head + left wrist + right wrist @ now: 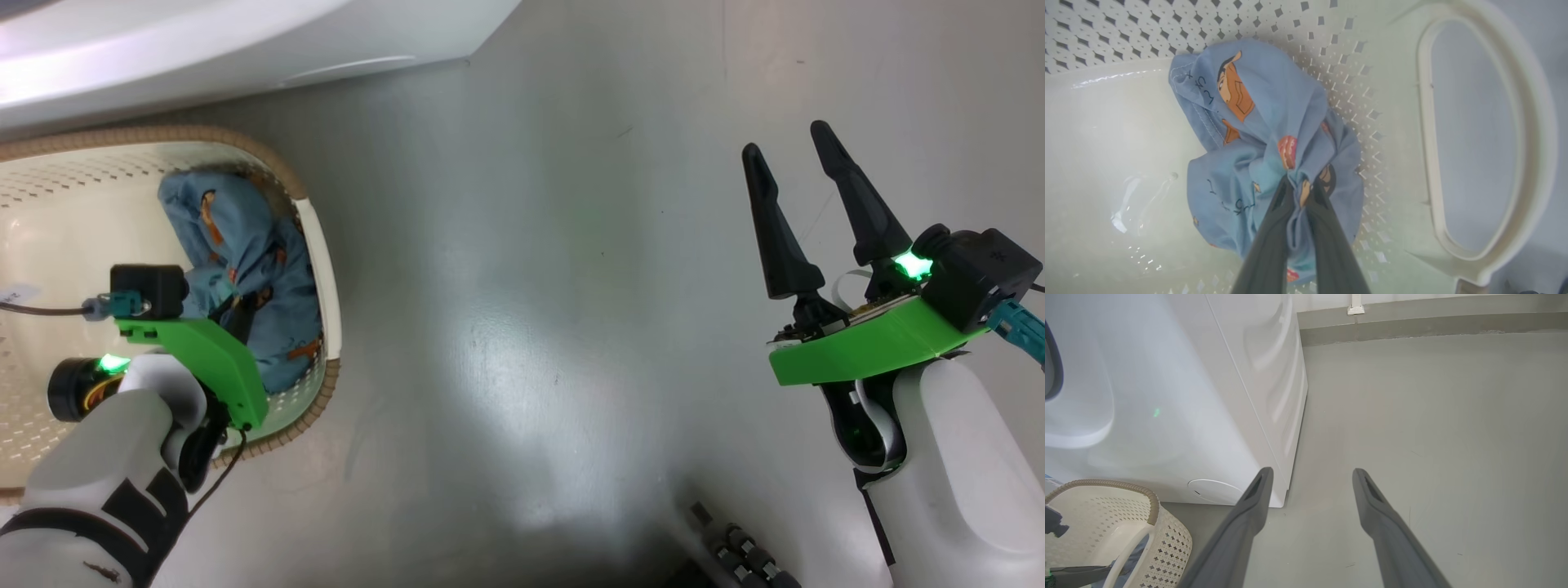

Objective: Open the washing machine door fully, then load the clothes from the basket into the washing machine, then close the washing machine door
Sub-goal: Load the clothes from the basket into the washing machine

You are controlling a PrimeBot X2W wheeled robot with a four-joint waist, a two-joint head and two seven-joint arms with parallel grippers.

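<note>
Laundry pickup: my left pincer (1302, 184) is clamped shut on a bunch of the blue cartoon-print clothes (1274, 118). They lie heaped against the perforated wall of the cream basket (1392, 81), at the left of the head view. The basket stands on the grey floor (555, 327), just below the white washing machine (204, 41) in the upper left corner. My right pincer (785, 140) hangs open and empty over bare floor at the right.

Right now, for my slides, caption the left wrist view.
Left gripper shut on blue clothes inside the cream basket.
</note>
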